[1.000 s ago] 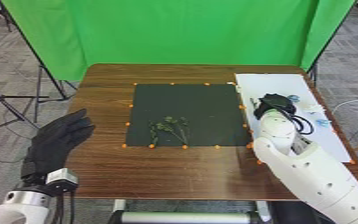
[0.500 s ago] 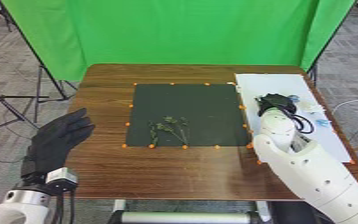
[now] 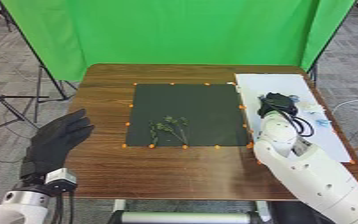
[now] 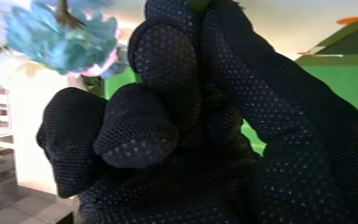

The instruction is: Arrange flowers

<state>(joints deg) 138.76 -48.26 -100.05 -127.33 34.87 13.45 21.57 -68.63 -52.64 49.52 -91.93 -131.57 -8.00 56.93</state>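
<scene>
Over the white sheet at the table's right is my right hand (image 3: 278, 104), beside a pale flower (image 3: 312, 107) and a blue flower (image 3: 323, 122). In the right wrist view the right hand (image 4: 171, 135) has its thumb and a finger pinched together, with a bit of green stem (image 4: 198, 4) at their tips. A blue flower (image 4: 60, 37) hangs close by, with a pink flower (image 4: 104, 65) partly behind it. Green sprigs (image 3: 171, 127) lie on the dark mat (image 3: 189, 102). My left hand (image 3: 60, 135) is open at the table's left edge.
The brown table (image 3: 193, 172) surrounds the mat, whose edges carry small orange markers (image 3: 185, 147). The white sheet (image 3: 269, 82) lies right of the mat. A green backdrop (image 3: 193, 35) stands behind the table.
My right hand has shifted slightly rightward over the white sheet. The left hand and the sprigs on the mat have stayed in place.
</scene>
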